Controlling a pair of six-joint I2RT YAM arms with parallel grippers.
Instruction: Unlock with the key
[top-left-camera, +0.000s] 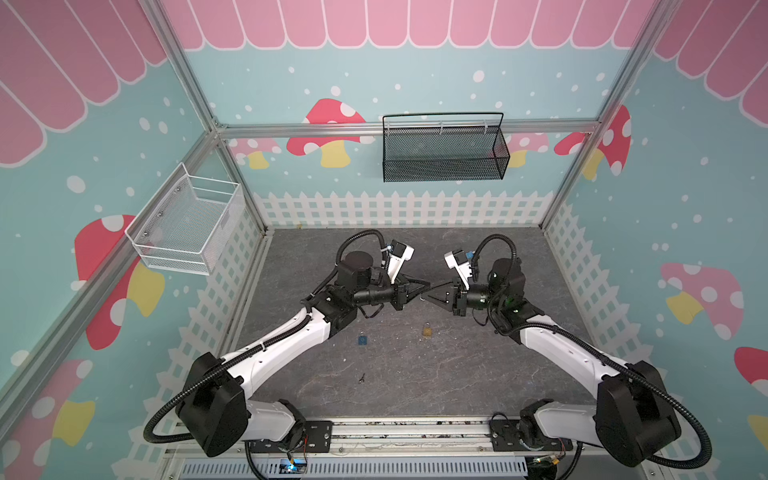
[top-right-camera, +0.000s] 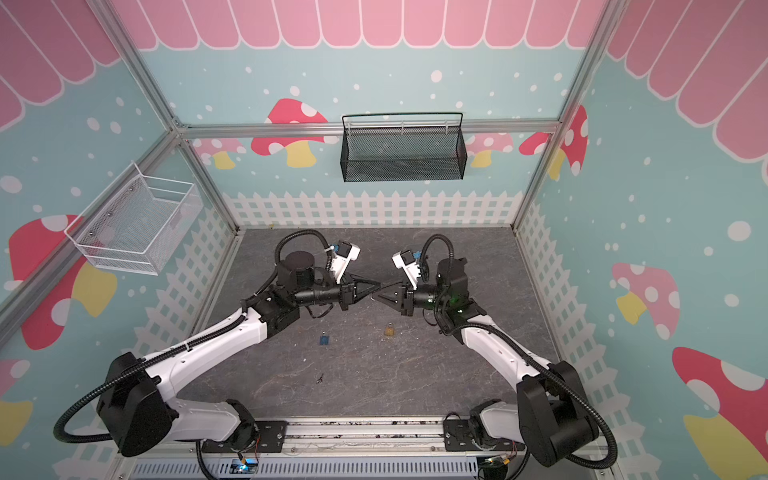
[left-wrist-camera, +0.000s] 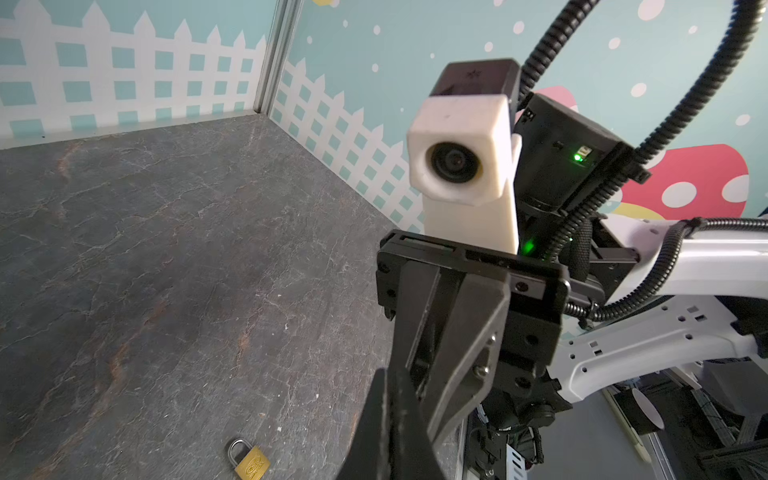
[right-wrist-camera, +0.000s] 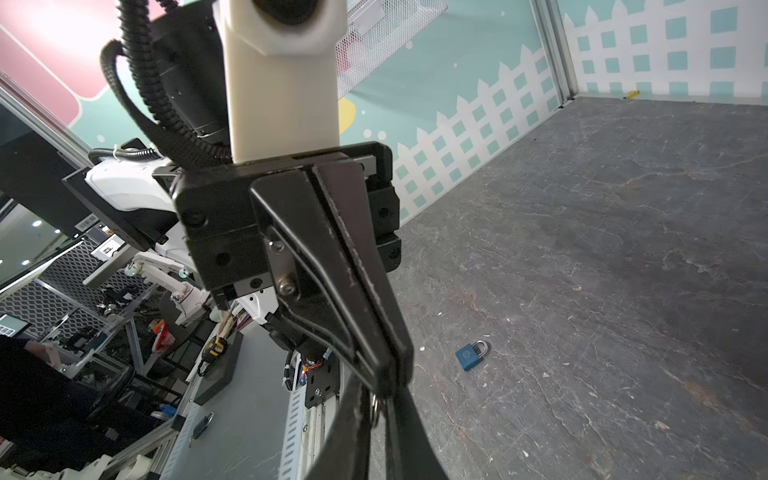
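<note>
Grey stone-look table (top-left-camera: 415, 374). Left gripper (top-left-camera: 427, 285) and right gripper (top-left-camera: 424, 296) meet tip to tip above it, both clenched. Right pinches a small silver key ring (right-wrist-camera: 375, 409); key blade hidden, left's hold unclear. Brass padlock (top-left-camera: 427, 331) and blue padlock (top-left-camera: 363, 340) lie flat below, silver shackles.

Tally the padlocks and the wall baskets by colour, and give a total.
Blue padlock: 1
Brass padlock: 1
White basket: 1
Black basket: 1
Total: 4
</note>
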